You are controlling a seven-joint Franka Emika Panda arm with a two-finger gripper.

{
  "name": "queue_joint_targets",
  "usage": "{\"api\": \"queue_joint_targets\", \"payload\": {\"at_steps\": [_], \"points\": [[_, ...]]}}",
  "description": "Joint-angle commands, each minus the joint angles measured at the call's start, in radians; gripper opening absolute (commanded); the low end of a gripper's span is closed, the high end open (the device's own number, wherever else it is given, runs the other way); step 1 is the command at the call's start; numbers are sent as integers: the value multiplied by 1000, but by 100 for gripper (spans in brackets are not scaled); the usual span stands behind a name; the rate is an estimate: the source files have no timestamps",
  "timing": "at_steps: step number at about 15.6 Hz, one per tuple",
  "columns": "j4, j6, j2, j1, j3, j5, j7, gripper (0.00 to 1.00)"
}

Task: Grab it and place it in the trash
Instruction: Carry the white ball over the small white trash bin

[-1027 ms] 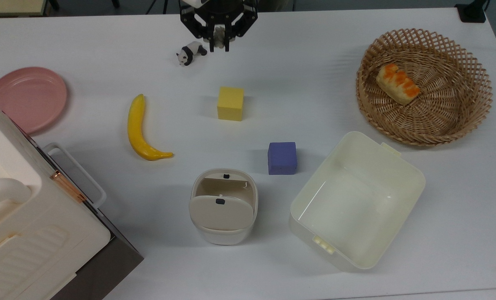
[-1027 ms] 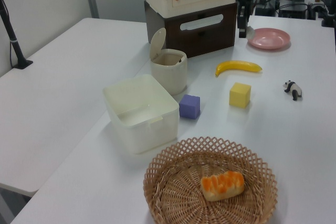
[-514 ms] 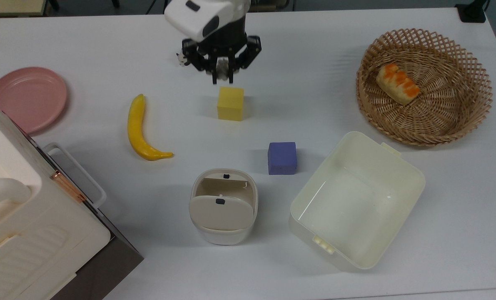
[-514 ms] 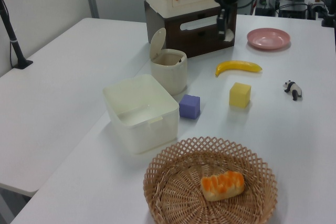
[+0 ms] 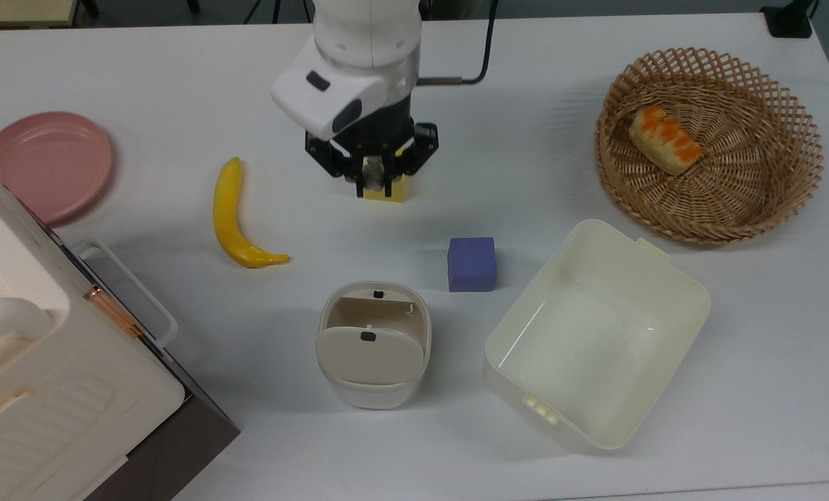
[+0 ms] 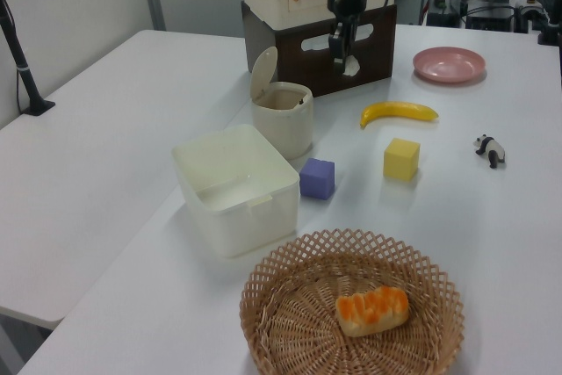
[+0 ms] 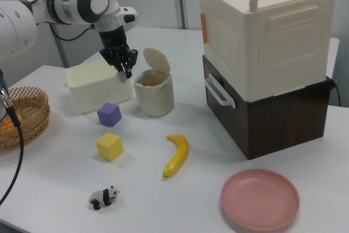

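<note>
While your gripper [image 5: 374, 182] hangs in the air in the top view, its fingers are pinched on the paper wad [image 5: 372, 171], with the yellow cube [image 5: 393, 193] peeking out just under it and the trash bin [image 5: 373, 351] well below, lid flap up. Over to the left view: your gripper [image 6: 343, 57] holds the wad high, the bin [image 6: 284, 118] lower to the left view's left. Right view now: the gripper [image 7: 124, 72] sits just beside the bin's raised flap [image 7: 156, 60].
</note>
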Motion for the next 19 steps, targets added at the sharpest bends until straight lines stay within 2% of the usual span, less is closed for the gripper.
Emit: {"api": "queue_joint_targets", "payload": {"at_steps": [1,3,5,6,7,9,14,16,19], "points": [[74,77,87,15,-8,-34,66,29],[76,139,115,15,-8,-51,84,30],[76,228,144,35,-29,-53,110,30],[76,258,152,61,-64,-53,121,30],[76,307,153,103,-121,-53,136,30],[76,364,175,130,-161,-51,167,30],[76,487,230,142,-168,-54,192,31],[76,524,244,162,-194,-54,193,32],[76,546,255,173,-204,-54,212,34]]}}
